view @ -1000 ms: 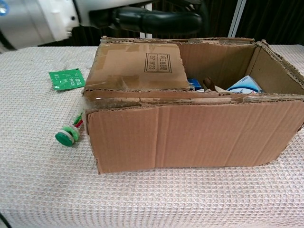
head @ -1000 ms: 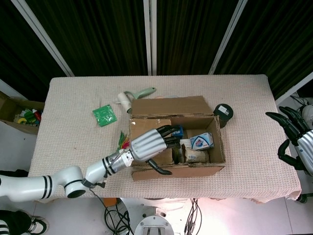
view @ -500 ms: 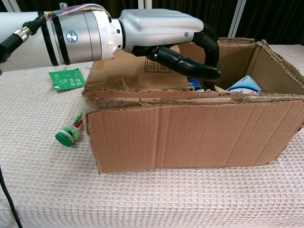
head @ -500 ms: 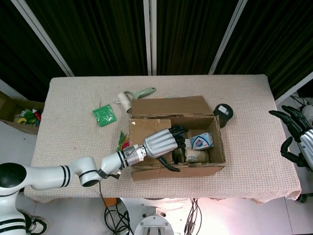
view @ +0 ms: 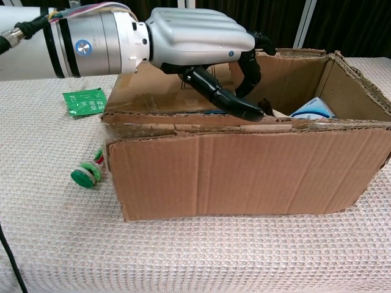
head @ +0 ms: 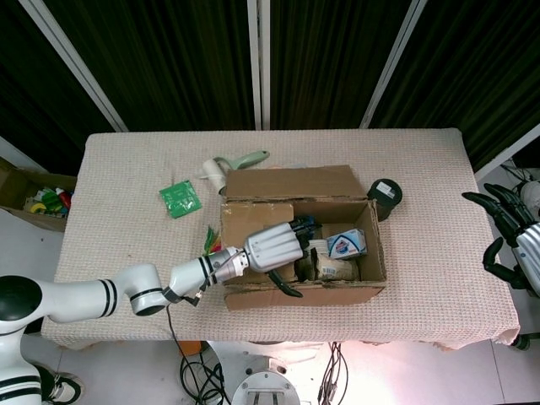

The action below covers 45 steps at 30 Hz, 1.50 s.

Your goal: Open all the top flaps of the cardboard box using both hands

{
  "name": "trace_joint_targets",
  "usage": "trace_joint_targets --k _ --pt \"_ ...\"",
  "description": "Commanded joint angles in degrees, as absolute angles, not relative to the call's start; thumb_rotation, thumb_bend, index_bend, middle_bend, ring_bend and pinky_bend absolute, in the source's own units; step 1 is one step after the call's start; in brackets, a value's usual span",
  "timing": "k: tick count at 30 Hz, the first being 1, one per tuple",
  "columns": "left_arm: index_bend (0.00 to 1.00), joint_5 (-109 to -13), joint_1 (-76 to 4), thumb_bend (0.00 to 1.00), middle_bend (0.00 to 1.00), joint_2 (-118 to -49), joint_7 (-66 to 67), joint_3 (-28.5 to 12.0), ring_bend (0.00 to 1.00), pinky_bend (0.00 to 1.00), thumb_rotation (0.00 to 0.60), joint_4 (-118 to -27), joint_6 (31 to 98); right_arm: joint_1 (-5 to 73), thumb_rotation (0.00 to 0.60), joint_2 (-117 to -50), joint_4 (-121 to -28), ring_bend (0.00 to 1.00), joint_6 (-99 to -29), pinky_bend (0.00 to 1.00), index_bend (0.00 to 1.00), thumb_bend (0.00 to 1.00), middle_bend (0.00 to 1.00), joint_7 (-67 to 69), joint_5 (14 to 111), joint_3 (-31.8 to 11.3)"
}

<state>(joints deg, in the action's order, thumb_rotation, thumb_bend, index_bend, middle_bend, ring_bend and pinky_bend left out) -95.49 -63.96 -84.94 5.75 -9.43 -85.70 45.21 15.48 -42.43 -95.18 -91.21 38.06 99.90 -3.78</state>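
Observation:
The cardboard box (head: 337, 291) stands in the middle of the table, its front wall (view: 244, 171) filling the chest view. Its back flap (head: 291, 181) is folded outward and down. The left flap (head: 245, 221) still lies over the left part of the opening. My left hand (head: 274, 247) lies palm down on that flap (view: 131, 91). Its fingers (view: 249, 61) hook down over the flap's free edge into the box, and the thumb reaches to the front rim. My right hand (head: 513, 240) hangs open beyond the table's right edge, well away from the box.
Inside the box lie a blue-and-white carton (head: 348, 244) and other packs. A green packet (head: 180, 199), a pale green handled tool (head: 228, 166) and a black round object (head: 385, 193) lie around the box. A green toy (view: 88, 173) sits by its left corner.
My left hand came in over the box, dropped onto the left flap and hooked its fingers over the flap's edge. The box shifted slightly left. The right hand barely moved.

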Motion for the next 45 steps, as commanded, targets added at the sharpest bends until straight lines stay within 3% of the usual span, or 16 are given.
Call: trace_joint_targets --k 1,4,12,25,33,45 --pt "0.72 -94.39 -64.13 0.0 0.5 -83.78 6.67 -9.23 0.06 0.16 0.0 -86.92 44.38 15.59 0.6 -42.5 -95.43 0.0 -91.02 0.0 0.08 0.97 0.16 37.65 99.97 -3.9" --pt "0.76 -93.4 -63.93 0.0 0.52 -82.74 7.55 -9.21 0.07 0.16 0.0 -88.34 44.46 15.68 0.6 -42.68 -95.57 0.0 -90.78 0.0 0.08 0.97 0.16 37.32 99.85 -4.04" --pt "0.76 -92.03 -62.86 0.0 0.55 -78.8 6.67 -9.82 0.09 0.16 0.0 -93.46 46.89 15.59 0.6 -42.5 -95.98 0.0 -90.71 0.0 0.08 0.97 0.15 36.89 99.93 -4.2" --pt "0.75 -88.52 -58.21 0.0 0.55 -66.25 8.05 -11.54 0.1 0.16 0.0 -105.92 51.99 16.6 0.6 -41.46 -99.01 0.0 -89.69 0.0 0.08 0.97 0.16 35.2 101.43 -4.67" --pt "0.75 -86.91 -54.53 0.0 0.54 -59.94 4.91 -12.28 0.1 0.16 0.0 -108.69 55.59 16.74 0.6 -41.04 -100.27 0.0 -89.56 0.0 0.08 0.97 0.16 34.36 103.16 -4.22" --pt "0.76 -86.84 -46.78 0.0 0.5 -49.29 -1.28 -8.77 0.1 0.16 0.0 -109.73 58.24 17.35 0.6 -40.75 -102.84 0.0 -87.74 0.0 0.08 0.97 0.16 30.75 103.66 -4.1"
